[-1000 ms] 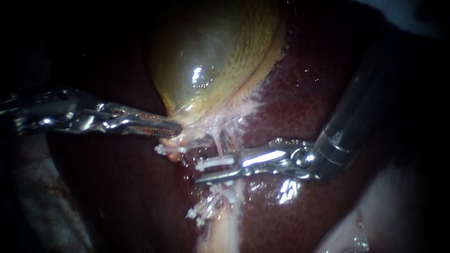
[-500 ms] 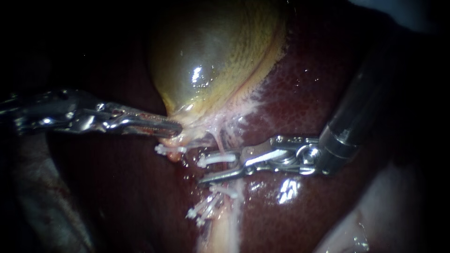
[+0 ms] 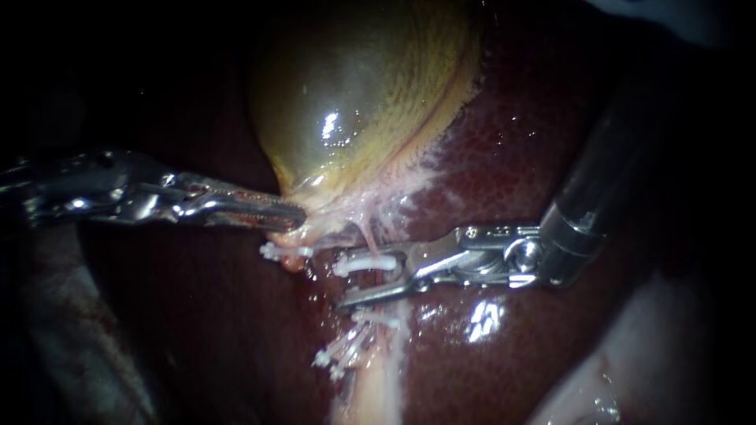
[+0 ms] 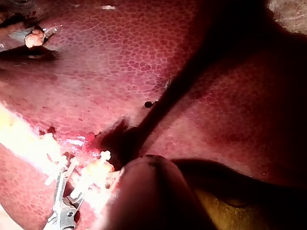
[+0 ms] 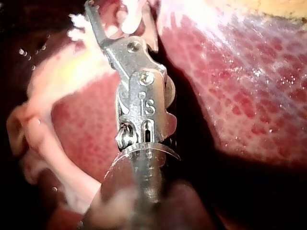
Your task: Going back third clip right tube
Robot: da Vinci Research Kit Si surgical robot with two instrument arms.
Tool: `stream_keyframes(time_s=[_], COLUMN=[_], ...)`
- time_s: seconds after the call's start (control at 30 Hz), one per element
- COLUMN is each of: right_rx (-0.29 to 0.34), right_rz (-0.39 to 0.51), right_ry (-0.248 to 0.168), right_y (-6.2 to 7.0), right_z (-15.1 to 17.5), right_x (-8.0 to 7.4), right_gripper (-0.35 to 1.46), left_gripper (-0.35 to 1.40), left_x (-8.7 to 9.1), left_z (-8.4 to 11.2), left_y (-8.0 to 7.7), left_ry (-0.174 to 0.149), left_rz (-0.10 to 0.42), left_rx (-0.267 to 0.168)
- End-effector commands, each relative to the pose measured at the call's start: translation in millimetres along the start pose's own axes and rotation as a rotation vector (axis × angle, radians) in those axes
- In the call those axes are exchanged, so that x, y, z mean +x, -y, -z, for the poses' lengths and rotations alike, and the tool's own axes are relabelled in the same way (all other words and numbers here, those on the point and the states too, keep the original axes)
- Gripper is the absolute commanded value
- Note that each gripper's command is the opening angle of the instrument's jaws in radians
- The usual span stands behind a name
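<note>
Mottled liver, glossy gallbladder, white clip

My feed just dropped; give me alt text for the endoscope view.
The right instrument, open, flanks a white clip on a pale tube over dark liver. The left instrument grips the gallbladder at its neck; more clips sit lower down.

Surgical lab; bare liver, gallbladder, clips.
</note>
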Motion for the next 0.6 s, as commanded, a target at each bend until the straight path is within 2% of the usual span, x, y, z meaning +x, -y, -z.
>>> stream_keyframes(time_s=[0.03, 0.33, 0.6], right_rx=[0.001, -0.002, 0.011], right_rz=[-0.001, 0.000, -0.027], right_ry=[0.000, 0.001, -0.001], right_y=[0.0, 0.1, 1.2], right_z=[0.1, 0.7, -0.3], right_x=[0.0, -0.1, 0.0], right_gripper=[0.51, 0.51, 0.48], left_gripper=[-0.35, -0.35, -0.35], left_x=[0.0, 0.0, 0.0], left_z=[0.0, 0.1, 0.1], left_y=[0.0, 0.0, 0.0], left_ry=[0.000, 0.000, 0.000], left_rz=[0.000, 0.000, 0.000], left_rx=[0.000, 0.000, 0.000])
